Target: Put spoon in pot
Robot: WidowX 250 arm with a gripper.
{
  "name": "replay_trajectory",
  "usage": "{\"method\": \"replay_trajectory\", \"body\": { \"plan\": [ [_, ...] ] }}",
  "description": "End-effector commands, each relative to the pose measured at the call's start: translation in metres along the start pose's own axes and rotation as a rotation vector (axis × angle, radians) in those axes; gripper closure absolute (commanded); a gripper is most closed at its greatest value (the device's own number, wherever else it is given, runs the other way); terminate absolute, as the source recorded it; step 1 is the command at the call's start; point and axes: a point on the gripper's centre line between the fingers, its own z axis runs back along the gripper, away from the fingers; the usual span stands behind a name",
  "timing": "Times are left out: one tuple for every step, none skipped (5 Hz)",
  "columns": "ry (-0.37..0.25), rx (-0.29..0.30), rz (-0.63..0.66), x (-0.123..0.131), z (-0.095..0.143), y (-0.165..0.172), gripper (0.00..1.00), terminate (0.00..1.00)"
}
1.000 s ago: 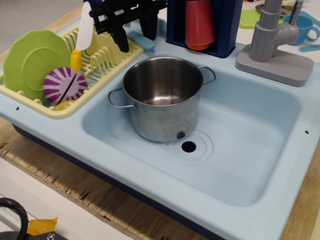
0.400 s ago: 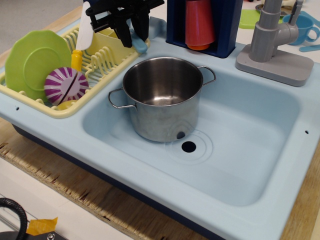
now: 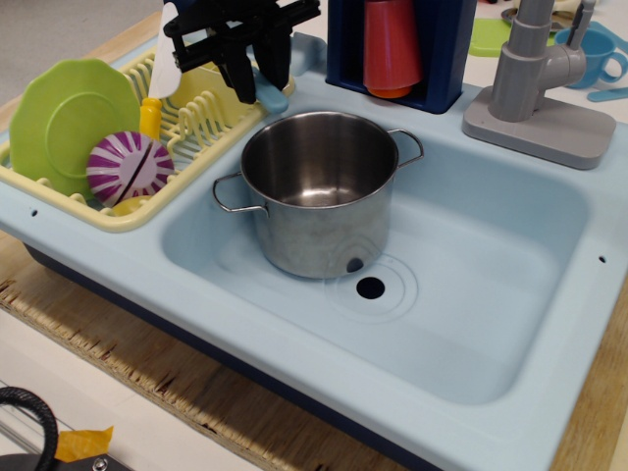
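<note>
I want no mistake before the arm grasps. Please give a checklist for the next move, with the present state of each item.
1. Gripper is over the spoon: ok.
2. Gripper is closed on the handle: ok, one finger on each side.
3. Spoon already held: yes, though fingers hide most of it.
4. Pot is upright in the sink: ok.
5. Pot is empty: ok.
6. White knife in the rack is apart from the gripper: ok, though close.

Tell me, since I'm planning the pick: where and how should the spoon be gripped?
Grip the spoon across its flat light blue handle, coming straight down from above. It is up between the gripper's fingers, over the edge of the yellow dish rack. The gripper is already over it, jaws either side, hiding most of the spoon.
</note>
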Motion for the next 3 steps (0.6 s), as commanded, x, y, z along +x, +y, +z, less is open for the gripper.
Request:
{"method": "replay_trajectory", "body": {
  "plan": [
    [-0.102, -0.062, 0.035, -0.024, 0.039, 0.001, 0.0, 0.0],
    [-0.133, -0.075, 0.035, -0.044, 0.048, 0.002, 1.0, 0.0],
    [-0.114, -0.116, 0.011, -0.053, 0.044, -0.004, 0.0, 1.0]
  ]
}}
